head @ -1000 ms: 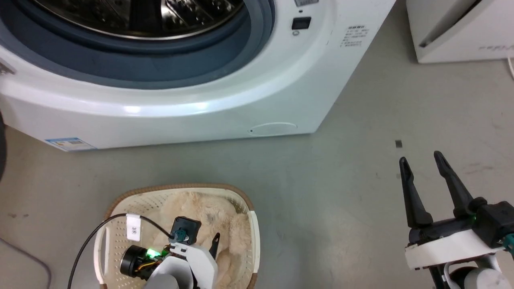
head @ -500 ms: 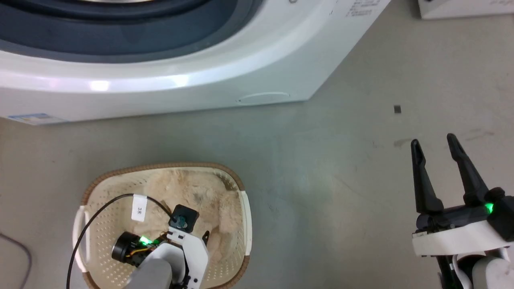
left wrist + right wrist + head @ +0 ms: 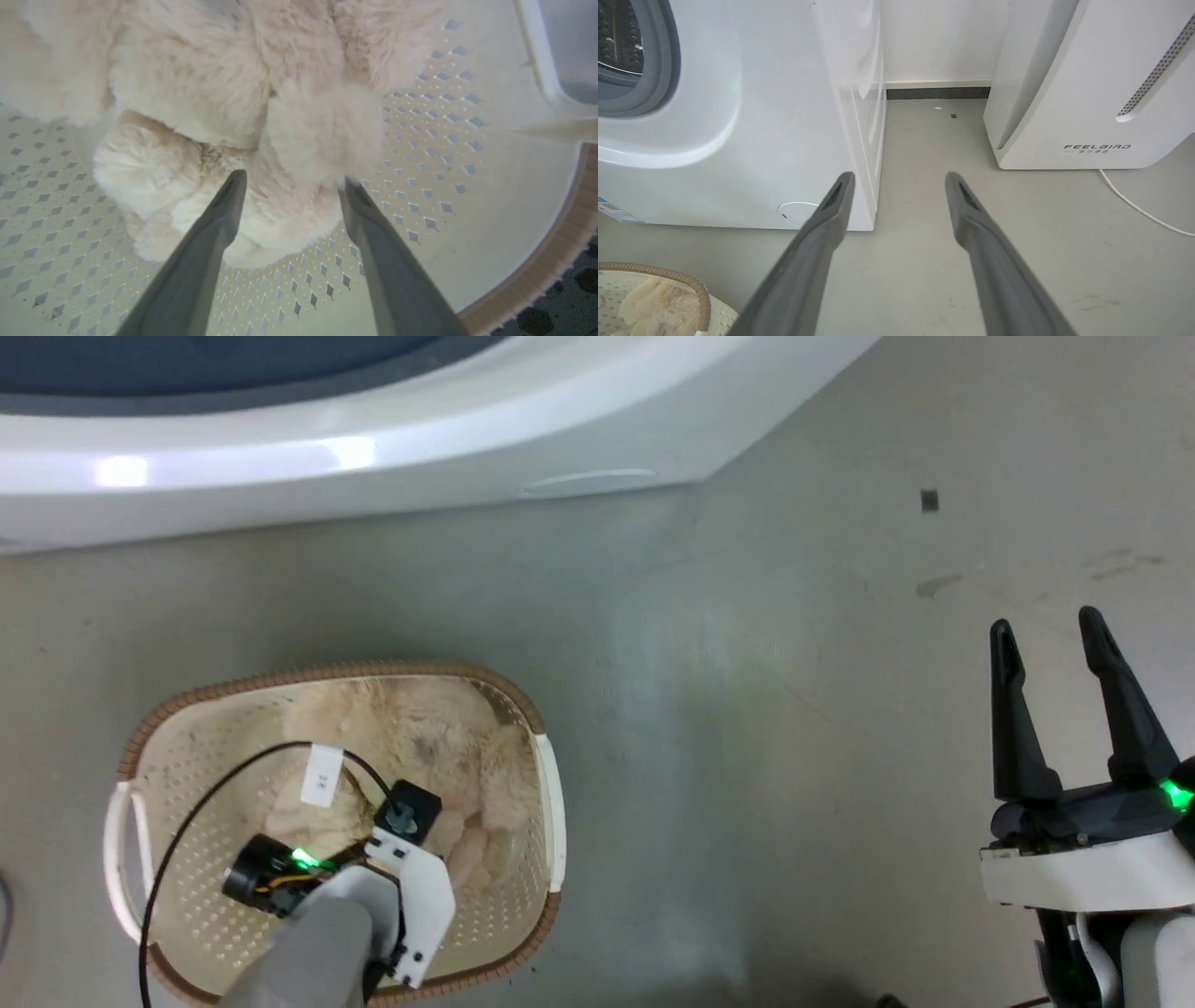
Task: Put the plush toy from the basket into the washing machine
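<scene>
The oval cream basket with its brown rim stands on the floor at the lower left of the head view. The fluffy cream plush toy lies inside it. My left wrist reaches down into the basket and hides its own fingers there. In the left wrist view my left gripper is open, its tips pressed into the plush toy, one on each side of a furry lobe. My right gripper hangs open over bare floor, holding nothing. The washing machine stands beyond the basket, with its grey gasket visible.
A white slanted appliance with grey lettering stands right of the washer, with a white cable on the floor beside it. A black cable loops off my left arm over the basket. Open grey floor lies between basket and right gripper.
The head camera has tilted down, so the washer slid up the picture and the whole basket came into view. My left gripper sank deeper into the basket; its fingertip is now hidden under the wrist.
</scene>
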